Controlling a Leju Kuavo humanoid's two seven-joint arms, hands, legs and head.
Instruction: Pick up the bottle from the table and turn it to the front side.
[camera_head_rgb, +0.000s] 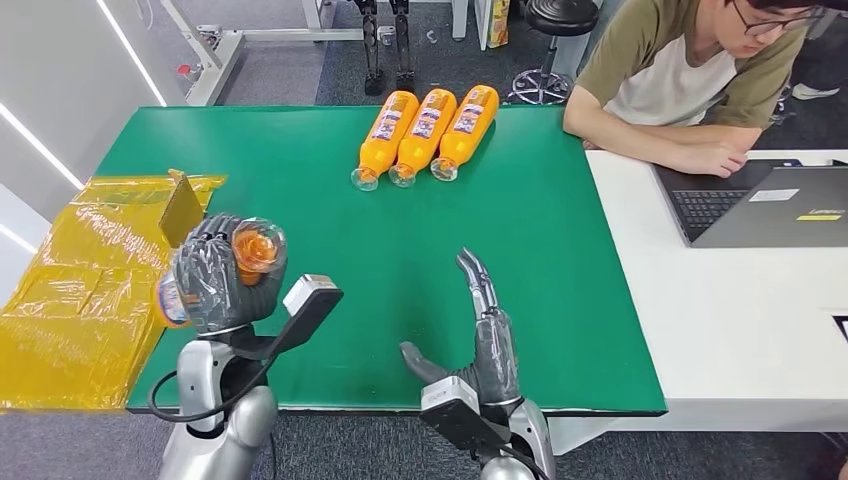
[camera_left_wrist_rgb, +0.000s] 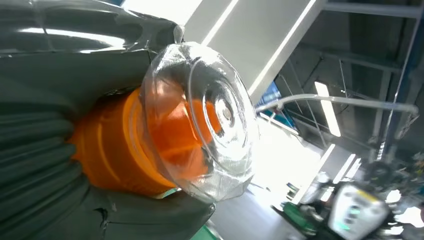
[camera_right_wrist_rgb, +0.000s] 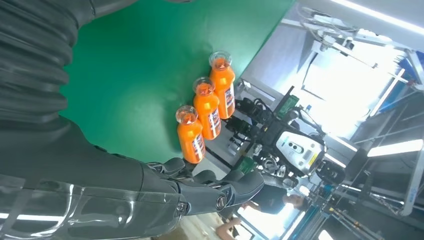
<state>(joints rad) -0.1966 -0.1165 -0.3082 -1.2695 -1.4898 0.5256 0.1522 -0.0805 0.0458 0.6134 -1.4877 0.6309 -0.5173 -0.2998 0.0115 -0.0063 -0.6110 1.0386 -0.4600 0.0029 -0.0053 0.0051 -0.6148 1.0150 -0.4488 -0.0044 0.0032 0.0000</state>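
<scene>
My left hand (camera_head_rgb: 215, 272) is wrapped tight around the orange bottle (camera_head_rgb: 255, 250), up off the green table (camera_head_rgb: 330, 230), its clear cap pointing back at me and its long body running out to the left behind my hand, while my right hand (camera_head_rgb: 480, 335) waits beside it, open.

Left arm: raised at the near left, left hand (camera_head_rgb: 215, 272) with fingers (camera_head_rgb: 205, 262) wrapped around an orange bottle (camera_head_rgb: 256, 250) (clear end toward the head camera). Right arm: forward and low, right hand (camera_head_rgb: 478, 335) holding nothing, fingers (camera_head_rgb: 477, 278) extended, thumb (camera_head_rgb: 418, 362) spread aside.
</scene>
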